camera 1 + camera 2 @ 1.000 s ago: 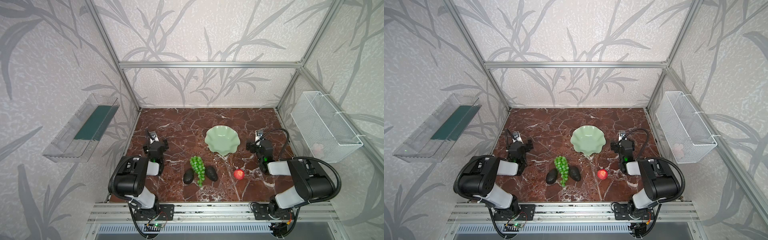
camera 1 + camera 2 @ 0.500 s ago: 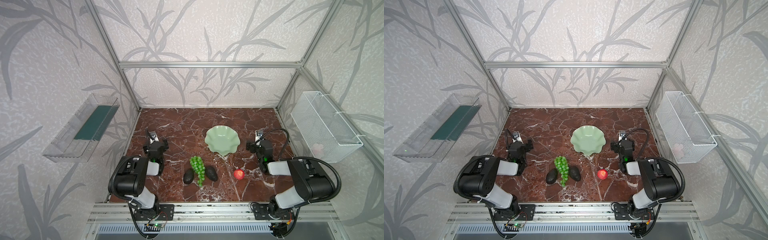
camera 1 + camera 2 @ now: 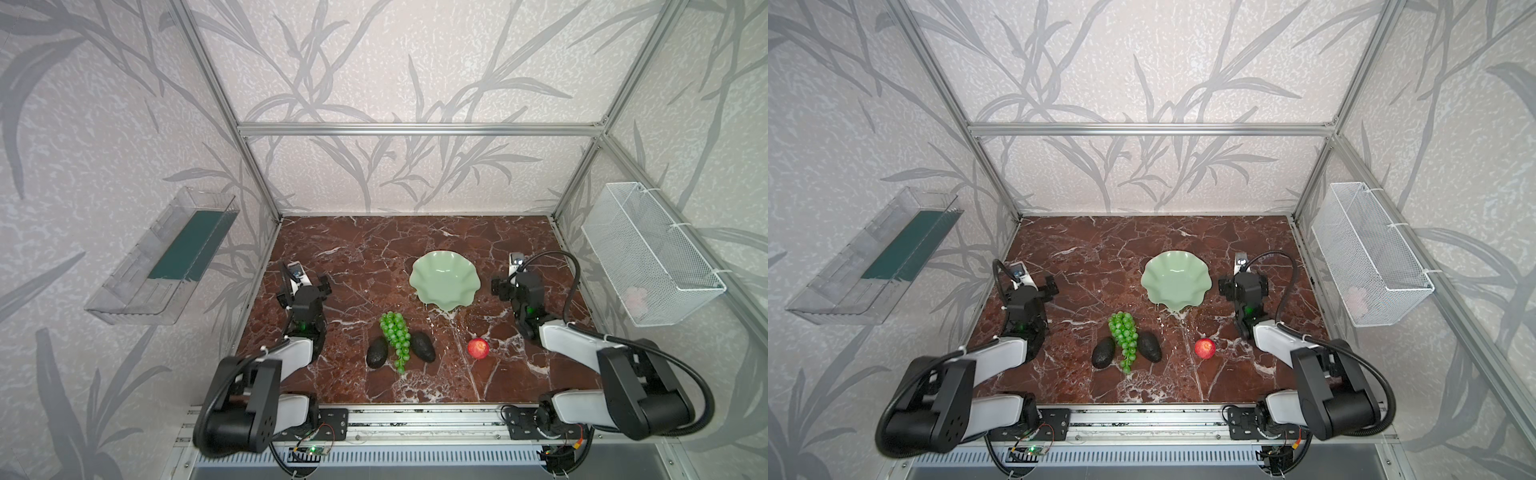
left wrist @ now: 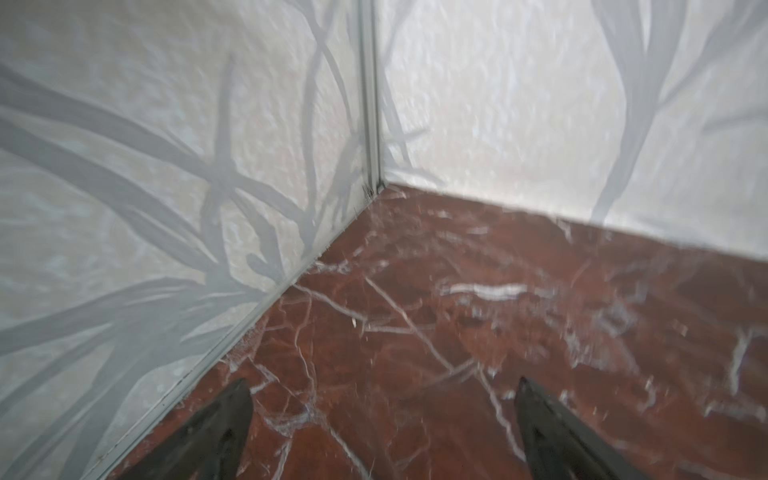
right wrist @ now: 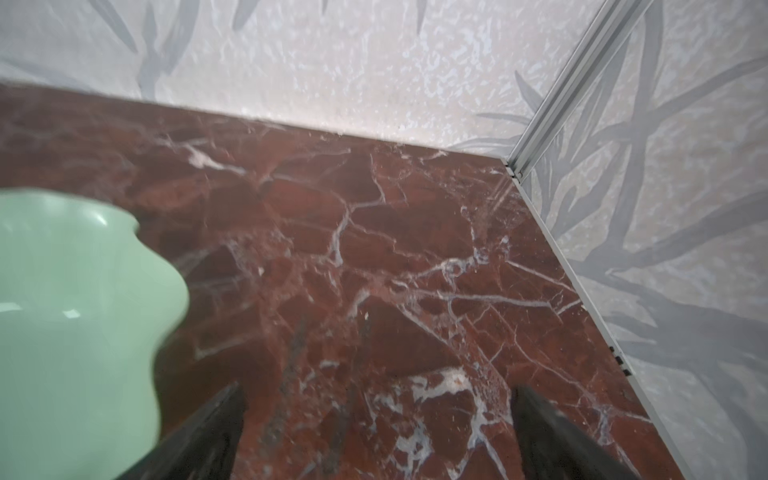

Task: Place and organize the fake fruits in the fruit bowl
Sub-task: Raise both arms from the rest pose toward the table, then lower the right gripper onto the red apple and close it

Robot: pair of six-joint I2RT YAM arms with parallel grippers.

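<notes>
Both arms are folded low over the marble tabletop point(image 3: 374, 249) as I watch from the remote station. The left gripper point(image 4: 382, 382) and right gripper point(image 5: 378, 387) each have their jaws spread wide, with only bare stone between them. The fruit bowl point(image 3: 445, 280) stands right of centre, and its wavy rim shows just beside the right gripper in the right wrist view. All the fruit lies on the marble nearer the rail. In both top views the grapes point(image 3: 397, 336) run lengthwise between the two avocados point(image 3: 377, 352) point(image 3: 423, 346), close against each. The apple point(image 3: 478, 348) sits apart to their right. A pale shape in the wire basket point(image 3: 648, 257) on the right wall is too faint for me to identify.
</notes>
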